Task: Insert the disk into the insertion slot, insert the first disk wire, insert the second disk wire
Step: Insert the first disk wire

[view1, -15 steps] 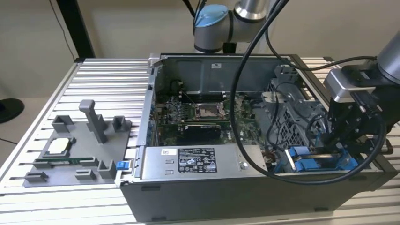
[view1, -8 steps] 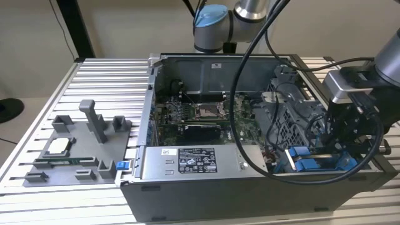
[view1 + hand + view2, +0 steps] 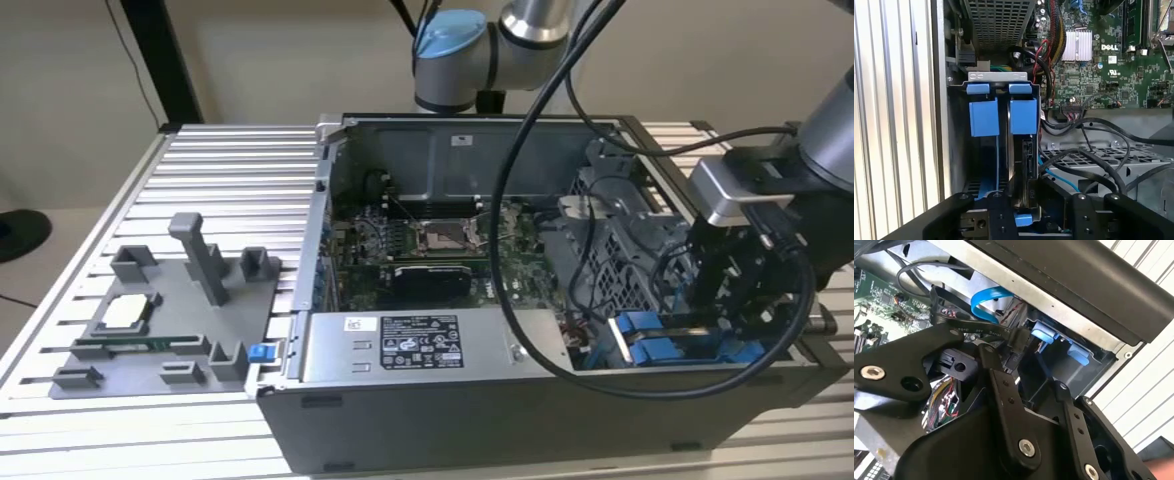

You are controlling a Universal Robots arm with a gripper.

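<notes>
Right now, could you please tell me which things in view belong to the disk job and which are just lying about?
Job: gripper; insertion slot; disk, apparently seated in the slot; black flat wire by the gripper; blue wire.
Lying about: power-supply box; perforated cage; grey parts tray; motherboard.

Disk [image 3: 1025, 162] inside insertion slot [image 3: 998, 76].

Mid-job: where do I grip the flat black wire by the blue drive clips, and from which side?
Grip the rigid black plug at its end, across its broad flat faces, not the limp wire behind. Approach from the open side of the case, probably: its free end seems to point toward the blue clips and should stay uncovered.
</notes>
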